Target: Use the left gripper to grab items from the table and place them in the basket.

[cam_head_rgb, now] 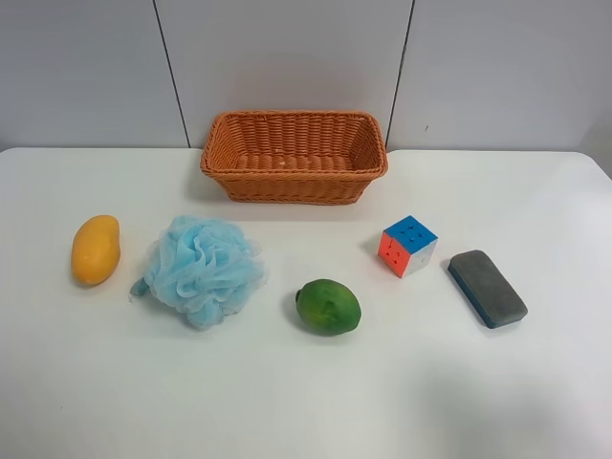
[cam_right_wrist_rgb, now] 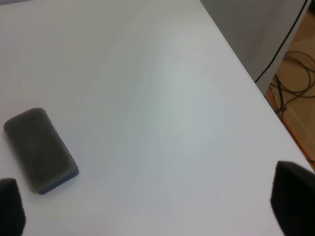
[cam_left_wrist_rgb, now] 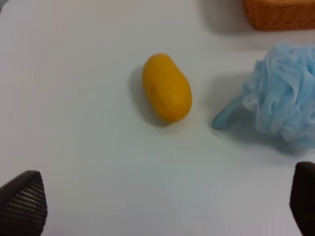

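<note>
On the white table point(cam_head_rgb: 306, 402) lie a yellow-orange mango point(cam_head_rgb: 96, 250), a light-blue bath pouf point(cam_head_rgb: 204, 269), a green round fruit point(cam_head_rgb: 328, 306), a puzzle cube point(cam_head_rgb: 408, 245) and a grey-and-blue board eraser point(cam_head_rgb: 488, 288). The empty wicker basket point(cam_head_rgb: 295, 156) stands at the back. No arm shows in the exterior high view. My left gripper point(cam_left_wrist_rgb: 162, 206) is open and empty above the table, short of the mango point(cam_left_wrist_rgb: 166, 87) and pouf point(cam_left_wrist_rgb: 283, 98). My right gripper point(cam_right_wrist_rgb: 152, 204) is open and empty, with the eraser point(cam_right_wrist_rgb: 39, 147) ahead near one finger.
A corner of the basket point(cam_left_wrist_rgb: 280, 14) shows in the left wrist view beyond the pouf. The table's edge point(cam_right_wrist_rgb: 246, 78) runs past the right gripper, with black cables point(cam_right_wrist_rgb: 295, 73) on the floor beyond it. A grey wall stands behind the table.
</note>
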Robot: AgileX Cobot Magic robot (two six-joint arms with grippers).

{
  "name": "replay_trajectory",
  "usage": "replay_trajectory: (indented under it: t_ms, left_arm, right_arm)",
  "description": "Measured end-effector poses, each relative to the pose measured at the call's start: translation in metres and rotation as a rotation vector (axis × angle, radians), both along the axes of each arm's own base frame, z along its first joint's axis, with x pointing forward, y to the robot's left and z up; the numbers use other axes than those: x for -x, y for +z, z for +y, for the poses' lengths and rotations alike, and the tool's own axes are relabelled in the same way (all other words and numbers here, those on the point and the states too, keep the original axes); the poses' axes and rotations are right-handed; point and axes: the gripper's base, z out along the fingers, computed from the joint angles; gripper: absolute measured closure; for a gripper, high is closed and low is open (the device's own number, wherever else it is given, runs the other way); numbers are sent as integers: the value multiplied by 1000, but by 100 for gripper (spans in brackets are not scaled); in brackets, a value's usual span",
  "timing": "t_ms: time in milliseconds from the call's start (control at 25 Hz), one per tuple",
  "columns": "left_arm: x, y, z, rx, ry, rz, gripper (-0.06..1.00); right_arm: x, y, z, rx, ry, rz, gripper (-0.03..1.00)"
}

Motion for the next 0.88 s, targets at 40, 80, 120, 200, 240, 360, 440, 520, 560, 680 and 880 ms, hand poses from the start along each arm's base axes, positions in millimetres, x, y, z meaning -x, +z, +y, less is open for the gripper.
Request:
replay_trajectory:
  t_ms: [40, 80, 120, 200, 240, 360, 440, 520, 560, 680, 880]
  left_arm:
    - [-4, 5, 0, 0, 0, 26, -5]
    - [-10, 11, 0, 0, -1, 53, -5]
    - [-15, 18, 0, 0, -1, 71, -5]
    - [-32, 31, 0, -1, -1, 145, -5]
    - [-42, 37, 0, -1, -2, 183, -5]
    - [-75, 52, 0, -1, -3, 302, -5]
    - [-100, 59, 0, -1, -4, 379, -5]
    - [-128, 59, 0, 2, -5, 467, -5]
    - [-139, 59, -1, 6, -5, 501, -5]
    - [-177, 50, -8, 21, -16, 614, -5]
    - [-221, 31, -34, 33, -49, 727, -5]
  right_arm:
    - [0, 0, 0, 0, 0, 0, -2]
    - [0, 0, 0, 0, 0, 0, -2]
    - [0, 0, 0, 0, 0, 0, -2]
    - [0, 0, 0, 0, 0, 0, -2]
    - [0, 0, 0, 0, 0, 0, -2]
    - [0, 0, 0, 0, 0, 0, -2]
    - [0, 0, 0, 0, 0, 0, -2]
    - [0, 0, 0, 0, 0, 0, -2]
    - [0, 0, 0, 0, 0, 0, -2]
    - [0, 0, 0, 0, 0, 0, -2]
    - [0, 0, 0, 0, 0, 0, -2]
